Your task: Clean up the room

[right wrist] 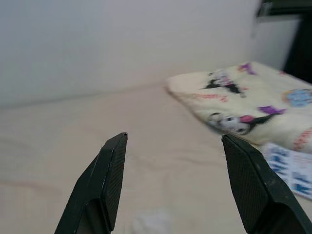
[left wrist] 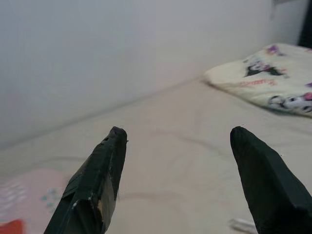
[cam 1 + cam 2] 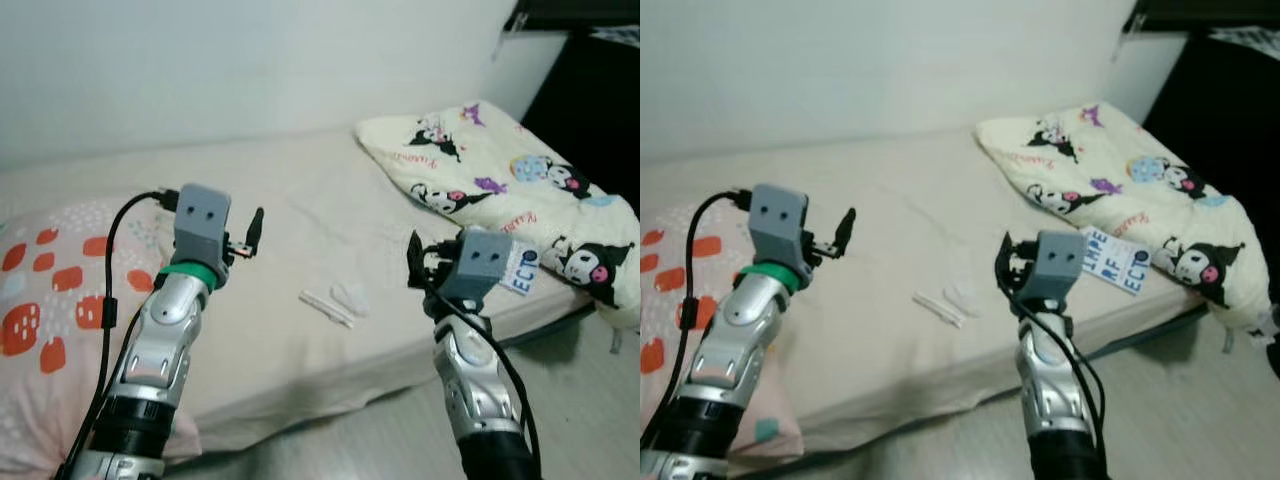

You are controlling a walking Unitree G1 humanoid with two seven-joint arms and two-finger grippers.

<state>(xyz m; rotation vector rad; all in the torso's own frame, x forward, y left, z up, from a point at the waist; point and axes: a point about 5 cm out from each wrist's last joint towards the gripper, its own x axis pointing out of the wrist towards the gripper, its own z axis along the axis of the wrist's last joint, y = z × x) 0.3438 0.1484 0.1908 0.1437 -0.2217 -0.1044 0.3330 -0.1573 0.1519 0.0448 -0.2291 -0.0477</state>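
Beige bed [image 3: 300, 230] against white wall. Your left gripper [image 2: 178, 161] and right gripper [image 1: 173, 168] hover above mattress, jaws wide, holding nothing. White wrapper scraps [image 3: 335, 300] lie between them. Step: approach. Next move likely lowers one gripper onto scraps.
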